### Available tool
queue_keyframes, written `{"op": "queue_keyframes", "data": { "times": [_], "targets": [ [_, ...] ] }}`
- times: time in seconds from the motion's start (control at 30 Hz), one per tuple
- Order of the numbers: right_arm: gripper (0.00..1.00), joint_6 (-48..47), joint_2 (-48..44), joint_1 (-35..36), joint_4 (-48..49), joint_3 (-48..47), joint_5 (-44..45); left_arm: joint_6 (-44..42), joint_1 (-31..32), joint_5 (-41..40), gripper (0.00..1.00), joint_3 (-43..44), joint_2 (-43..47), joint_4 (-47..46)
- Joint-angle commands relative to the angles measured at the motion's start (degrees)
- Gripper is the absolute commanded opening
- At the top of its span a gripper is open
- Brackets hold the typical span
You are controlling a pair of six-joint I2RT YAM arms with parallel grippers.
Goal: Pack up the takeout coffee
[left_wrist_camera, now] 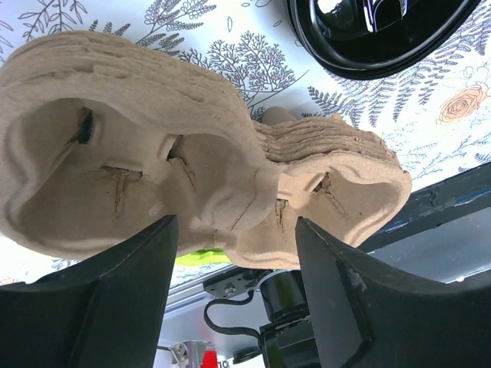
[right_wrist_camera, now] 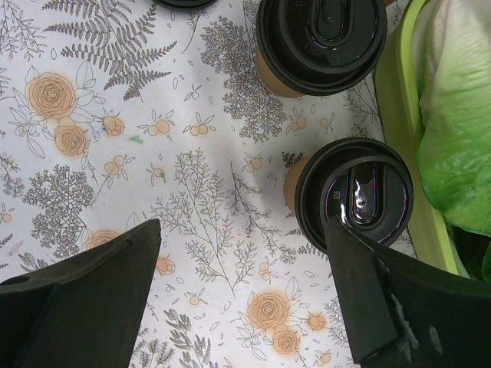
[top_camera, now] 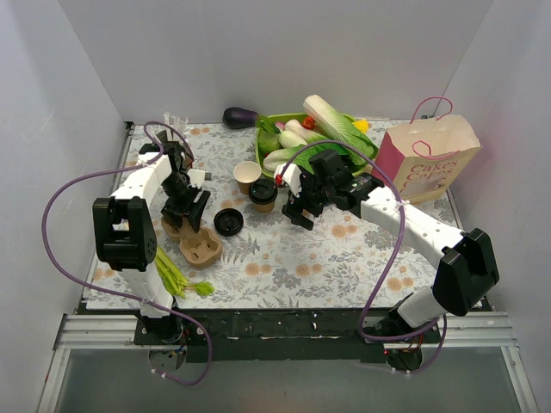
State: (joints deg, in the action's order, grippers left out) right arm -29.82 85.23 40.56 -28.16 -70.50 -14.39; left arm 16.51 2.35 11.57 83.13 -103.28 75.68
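A stack of brown pulp cup trays (top_camera: pixel 196 244) lies at the left. My left gripper (top_camera: pixel 185 215) hangs over it, open, one finger on each side of the tray's rim (left_wrist_camera: pixel 307 192), its gap (left_wrist_camera: pixel 234 230) above that rim. A loose black lid (top_camera: pixel 228 222) lies beside the tray. One tan cup (top_camera: pixel 247 175) stands without a lid and one lidded cup (top_camera: pixel 263 194) is next to it. The right wrist view shows two lidded cups, one far (right_wrist_camera: pixel 322 42) and one (right_wrist_camera: pixel 354 192) against the right finger. My right gripper (right_wrist_camera: pixel 242 230) is open over bare cloth.
A green tray (top_camera: pixel 259 142) of vegetables stands at the back, its rim (right_wrist_camera: pixel 391 100) close to the cups. A pink paper bag (top_camera: pixel 430 159) is at the right, an eggplant (top_camera: pixel 239 117) at the back, leafy greens (top_camera: pixel 176 280) at the near left.
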Motion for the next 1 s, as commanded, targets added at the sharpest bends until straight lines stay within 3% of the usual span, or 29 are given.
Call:
{"op": "queue_keyframes", "data": {
  "times": [0.0,0.43,0.73,0.97],
  "targets": [
    [0.95,-0.06,-0.15,-0.13,1.53,-1.04,-0.90,-2.01,-0.15,1.70,0.62,-1.48,2.30,-1.50],
    [0.95,0.03,0.55,-0.13,1.71,-1.48,-1.16,-1.13,-0.15,1.08,0.59,-2.80,1.86,-2.99],
    [0.95,-0.06,0.55,-0.13,1.97,-0.96,-1.16,-0.87,-0.15,2.14,0.50,-2.89,1.51,-2.29],
    [0.95,-0.06,0.81,-0.04,2.23,-1.13,-1.16,-0.69,-0.15,2.58,0.51,-3.77,1.86,-2.47]
  ]
}}
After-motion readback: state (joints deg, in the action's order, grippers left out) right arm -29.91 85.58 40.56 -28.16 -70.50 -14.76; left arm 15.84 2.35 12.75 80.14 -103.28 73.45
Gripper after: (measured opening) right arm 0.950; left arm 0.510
